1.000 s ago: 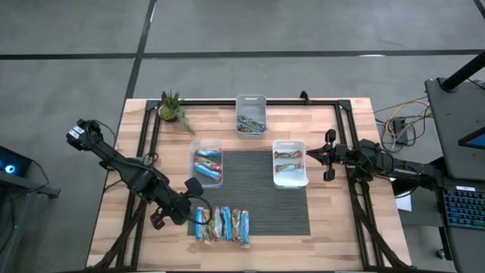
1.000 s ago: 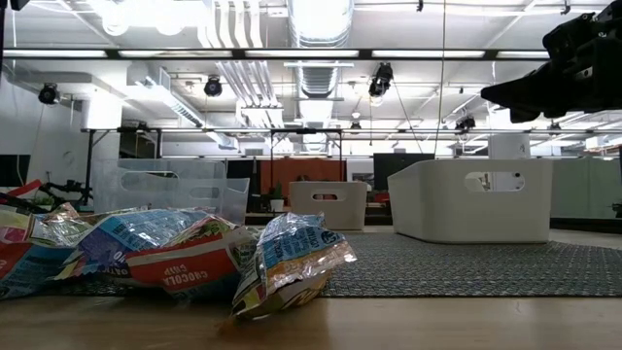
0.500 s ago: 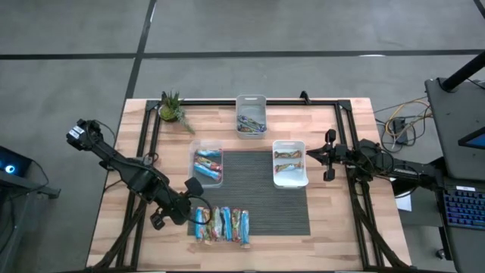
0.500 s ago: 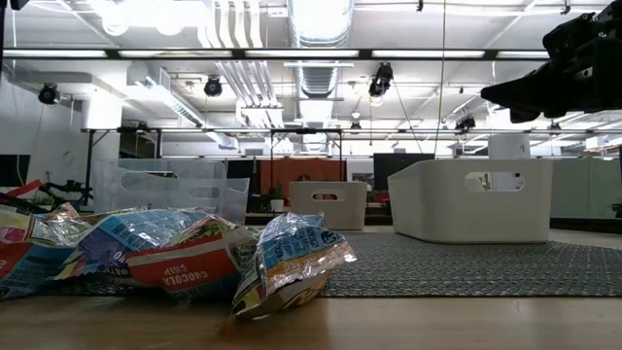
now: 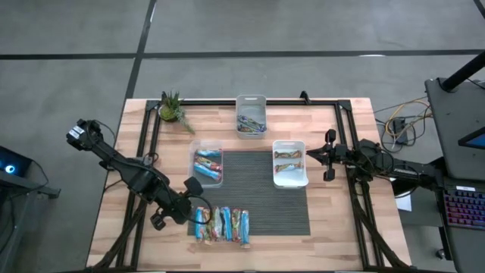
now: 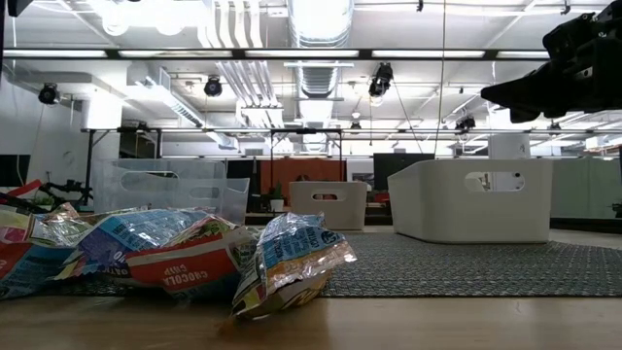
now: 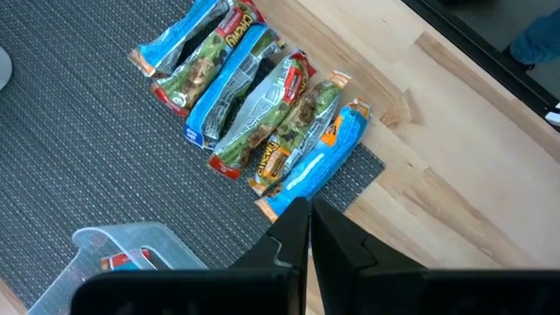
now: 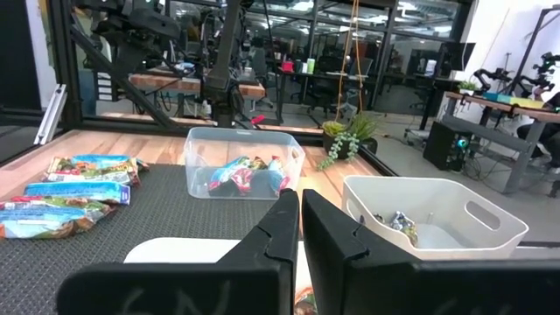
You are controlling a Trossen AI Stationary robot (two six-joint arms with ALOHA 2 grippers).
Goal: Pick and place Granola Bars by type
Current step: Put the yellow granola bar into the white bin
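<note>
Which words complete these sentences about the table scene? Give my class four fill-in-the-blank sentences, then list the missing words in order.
1. The loose granola bars lie in a row on the dark ___.
2. Both the left gripper and the right gripper have their fingers ___.
3. The number of bins on the table is ___.
4. The small plant stands near the table's far ___ corner, on the left arm's side.

Missing words: mat; shut; three; left
</note>
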